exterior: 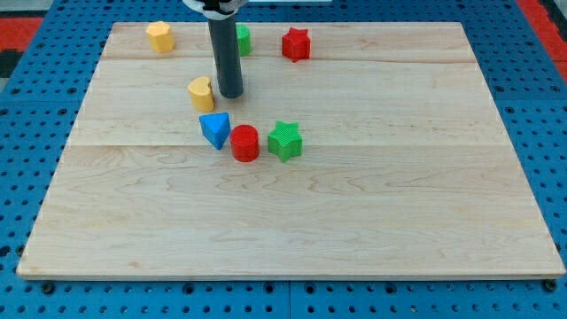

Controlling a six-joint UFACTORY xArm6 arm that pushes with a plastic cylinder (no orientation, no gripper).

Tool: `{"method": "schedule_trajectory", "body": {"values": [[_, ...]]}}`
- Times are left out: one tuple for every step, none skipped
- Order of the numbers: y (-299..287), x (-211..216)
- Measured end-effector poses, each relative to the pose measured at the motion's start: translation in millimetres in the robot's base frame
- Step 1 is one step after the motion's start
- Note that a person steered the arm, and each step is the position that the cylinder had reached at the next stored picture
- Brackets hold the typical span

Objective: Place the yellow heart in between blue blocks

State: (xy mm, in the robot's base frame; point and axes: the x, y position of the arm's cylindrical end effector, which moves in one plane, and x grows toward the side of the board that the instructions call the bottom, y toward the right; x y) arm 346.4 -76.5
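Near the worktop's (pixel 354 221) top left, our tip (pixel 231 93) sits just right of the yellow heart (pixel 202 92). We carry no fingers, so none spread or pinch. Only one blue block (pixel 214 129) shows, below the heart; placement remains undone.

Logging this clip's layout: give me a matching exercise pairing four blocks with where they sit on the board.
Blocks:
1. yellow heart
2. blue triangle
3. red star
4. green star

Places:
A. near the view's top edge, right of the rod
B. just left of my tip
C. right of the red cylinder
D. left of the red cylinder, below the heart

Pairs: 1-B, 2-D, 3-A, 4-C
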Motion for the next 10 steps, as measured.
{"method": "schedule_trajectory", "body": {"values": [[0.0, -15.0], [-6.5, -14.9], [-49.5, -1.7], [-92.6, 3.1], [-161.3, 2.2], [-150.6, 26.0], [-83.6, 18.4], [-106.7, 18.4], [-110.1, 43.7], [-90.2, 53.8]]}}
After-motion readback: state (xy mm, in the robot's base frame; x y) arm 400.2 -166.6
